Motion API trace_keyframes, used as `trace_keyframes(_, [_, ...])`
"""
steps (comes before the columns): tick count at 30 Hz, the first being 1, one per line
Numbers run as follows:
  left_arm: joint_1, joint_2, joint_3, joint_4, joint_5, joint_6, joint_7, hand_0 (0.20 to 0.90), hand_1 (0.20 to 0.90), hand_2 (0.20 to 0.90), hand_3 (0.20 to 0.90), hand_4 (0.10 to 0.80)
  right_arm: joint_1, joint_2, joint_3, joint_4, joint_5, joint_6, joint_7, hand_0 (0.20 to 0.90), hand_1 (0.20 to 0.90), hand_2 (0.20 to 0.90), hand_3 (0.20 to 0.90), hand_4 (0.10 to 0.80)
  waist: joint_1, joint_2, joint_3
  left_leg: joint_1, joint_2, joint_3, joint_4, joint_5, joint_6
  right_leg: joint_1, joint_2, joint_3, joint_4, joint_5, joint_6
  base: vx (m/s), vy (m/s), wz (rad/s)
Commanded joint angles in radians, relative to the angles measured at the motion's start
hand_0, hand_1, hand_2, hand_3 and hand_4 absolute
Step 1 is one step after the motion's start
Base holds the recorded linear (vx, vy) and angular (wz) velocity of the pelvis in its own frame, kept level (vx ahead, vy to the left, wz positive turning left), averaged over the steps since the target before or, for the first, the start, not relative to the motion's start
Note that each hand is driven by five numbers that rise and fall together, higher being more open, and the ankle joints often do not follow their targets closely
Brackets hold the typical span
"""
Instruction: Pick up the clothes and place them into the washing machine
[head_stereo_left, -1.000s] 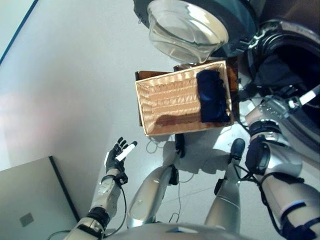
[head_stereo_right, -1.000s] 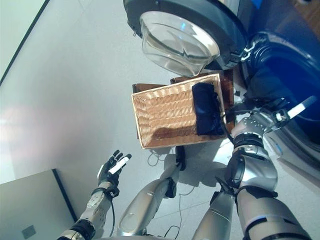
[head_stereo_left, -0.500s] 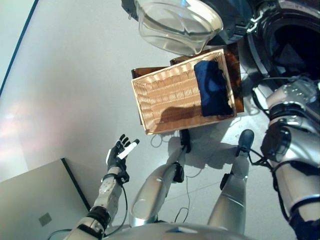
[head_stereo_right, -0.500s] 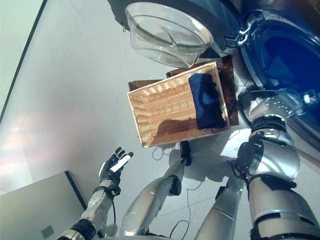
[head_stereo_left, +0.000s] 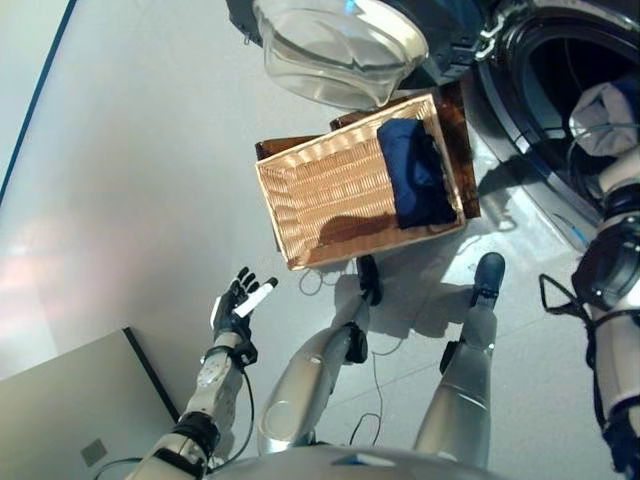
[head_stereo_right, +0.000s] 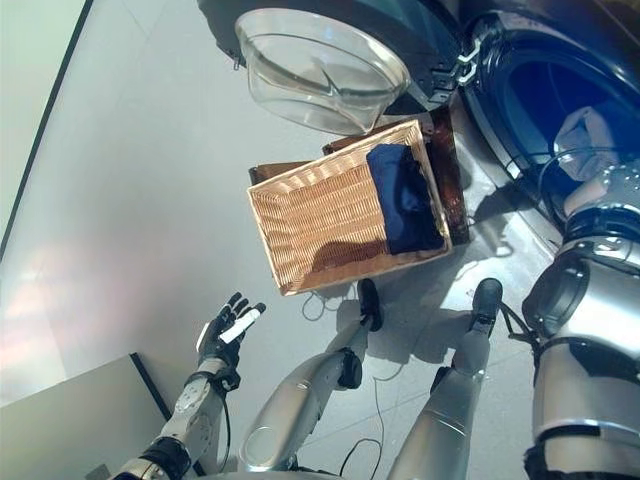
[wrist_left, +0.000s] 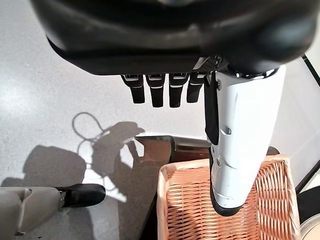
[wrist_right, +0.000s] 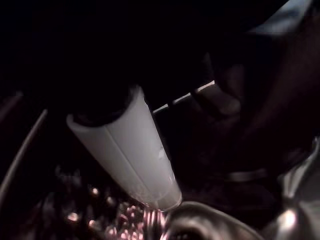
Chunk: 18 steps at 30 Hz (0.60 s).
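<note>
A dark blue garment (head_stereo_left: 412, 172) lies folded at the right end of a wicker basket (head_stereo_left: 275, 215) on the floor. Beyond the basket the washing machine's round glass door (head_stereo_left: 335, 45) hangs open. Its drum opening (head_stereo_left: 555, 60) is at the upper right. My right arm reaches into that opening. In the right wrist view my right hand (wrist_right: 127, 150) is deep in the dark drum, over its perforated metal wall, and any cloth by it is lost in the dark. My left hand (head_stereo_left: 238, 303) is open and empty, low at the left.
The basket rests on a low dark brown stand (head_stereo_left: 455, 105) in front of the machine. A grey cabinet top (head_stereo_left: 70, 410) fills the lower left corner. Pale floor (head_stereo_left: 130, 180) stretches to the left of the basket.
My right arm has pushed further into the drum, and the dark cloth seen at the drum's mouth no longer shows. The head camera has shifted. The left hand has stayed put.
</note>
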Motion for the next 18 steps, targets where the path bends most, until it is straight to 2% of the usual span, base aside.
trace_keyframes(1, [0.046, 0.089, 0.056, 0.013, 0.014, -0.048, 0.051, 0.900, 0.900, 0.900, 0.900, 0.800, -0.061, -0.235, 0.161, -0.081, -0.099, -0.111, 0.011, 0.200, 0.200, 0.200, 0.200, 0.300, 0.020, 0.082, -0.079, 0.075, 0.048, -0.078, -0.112, -0.003, -0.117, 0.059, 0.093, -0.005, 0.127, -0.182, -0.044, 0.000, 0.000, 0.00])
trace_keyframes(4, [0.048, 0.097, 0.054, 0.006, 0.016, -0.048, 0.050, 0.900, 0.900, 0.900, 0.900, 0.800, -0.089, -0.245, 0.181, -0.071, -0.128, -0.105, -0.020, 0.200, 0.200, 0.200, 0.200, 0.300, 0.019, 0.076, -0.082, 0.070, 0.052, -0.077, -0.112, -0.001, -0.117, 0.054, 0.092, -0.003, 0.126, -0.182, -0.045, 0.000, 0.000, 0.00])
trace_keyframes(10, [0.048, 0.116, 0.049, -0.046, 0.029, -0.050, 0.051, 0.900, 0.900, 0.900, 0.900, 0.800, -0.161, -0.237, 0.293, -0.001, -0.224, 0.002, -0.057, 0.200, 0.200, 0.200, 0.200, 0.300, 0.039, 0.074, -0.070, 0.056, 0.054, -0.075, -0.109, -0.001, -0.117, 0.044, 0.090, -0.002, 0.124, -0.187, -0.043, -0.008, -0.030, -0.10])
trace_keyframes(18, [0.048, 0.124, 0.061, -0.097, 0.020, -0.060, 0.044, 0.900, 0.900, 0.900, 0.900, 0.800, -0.186, -0.206, 0.315, -0.023, -0.235, 0.011, -0.050, 0.200, 0.200, 0.200, 0.200, 0.300, 0.058, 0.082, -0.048, 0.023, 0.053, -0.083, -0.109, 0.022, -0.120, 0.001, 0.090, -0.004, 0.131, -0.184, -0.048, -0.021, -0.037, -0.05])
